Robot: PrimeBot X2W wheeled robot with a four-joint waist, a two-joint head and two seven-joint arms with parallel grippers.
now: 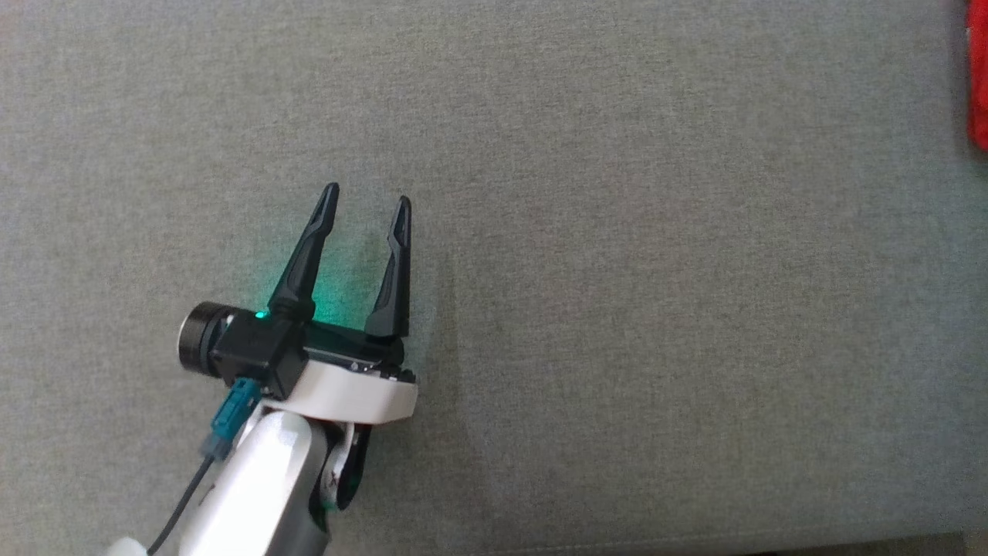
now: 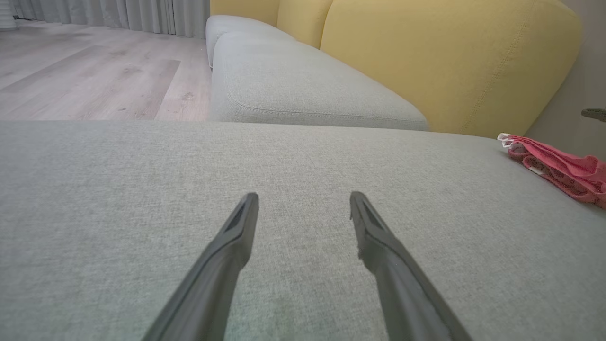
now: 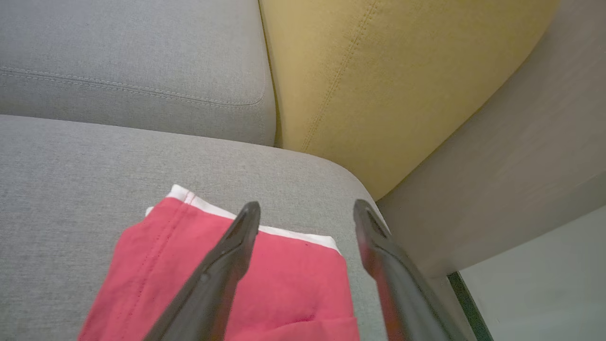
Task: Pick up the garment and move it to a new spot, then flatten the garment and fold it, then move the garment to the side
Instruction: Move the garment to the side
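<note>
The left gripper (image 1: 367, 194) is over the bare grey seat cushion (image 1: 656, 309), its fingers spread wide and holding nothing. The right gripper (image 3: 307, 204) is spread too, with nothing pinched. It hangs over the folded red garment (image 3: 293, 284), and one finger may brush the cloth, though the angle leaves that unclear. The garment lies at the cushion's corner near the yellow backrest (image 3: 378, 71), well apart from the left gripper.

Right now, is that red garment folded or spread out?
Folded. The red garment lies as a compact rectangle near the corner of the grey seat cushion, and the left wrist view shows stacked layers at its edge.
</note>
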